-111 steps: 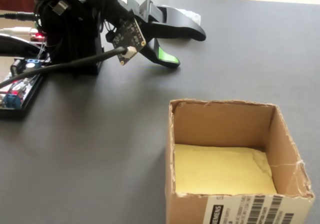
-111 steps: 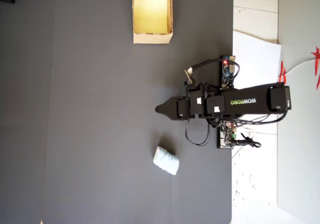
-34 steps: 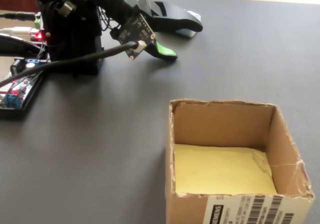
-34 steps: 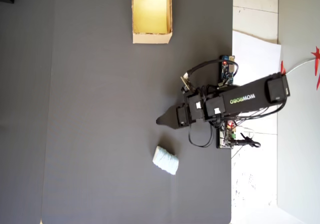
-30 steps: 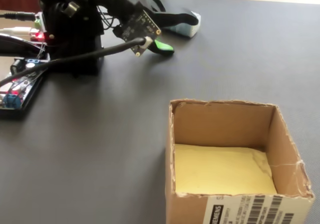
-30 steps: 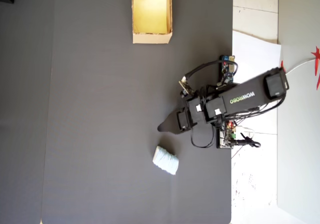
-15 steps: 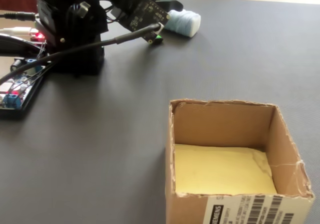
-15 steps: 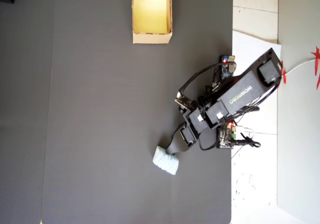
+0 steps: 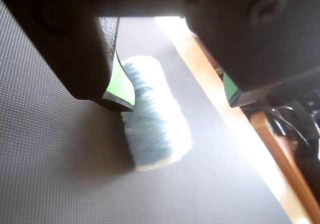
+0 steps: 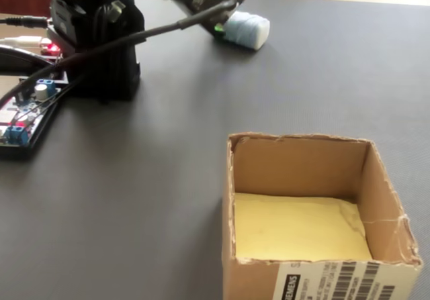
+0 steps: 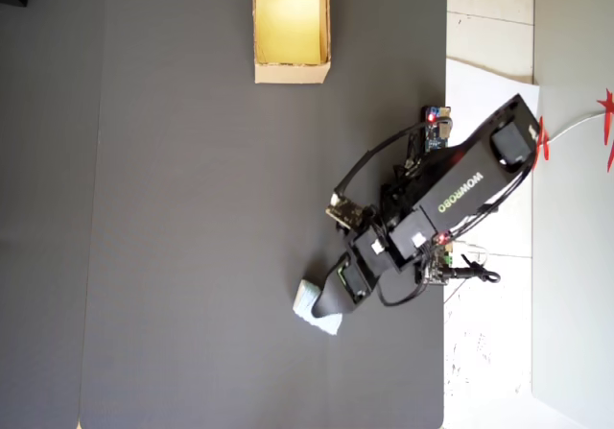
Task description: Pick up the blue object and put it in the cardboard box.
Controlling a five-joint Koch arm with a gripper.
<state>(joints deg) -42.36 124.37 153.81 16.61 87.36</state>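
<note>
blue object point(image 9: 155, 118) lies on counter point(image 11: 192, 256) | my gripper point(image 9: 172, 98) spread open astride it, one jaw touching its side | cardboard box point(image 11: 292, 26) well apart, 12 o'clock overhead

black mat point(image 11: 192, 256) — cardboard box point(image 11: 292, 28) | blue object point(image 10: 246, 29) | arm base point(image 10: 101, 45)

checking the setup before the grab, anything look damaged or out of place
Only the cardboard box shows wear: its rim is ragged and its right wall is creased. It stands upright and holds nothing. The blue object lies intact on the mat, with the open gripper around it.
</note>
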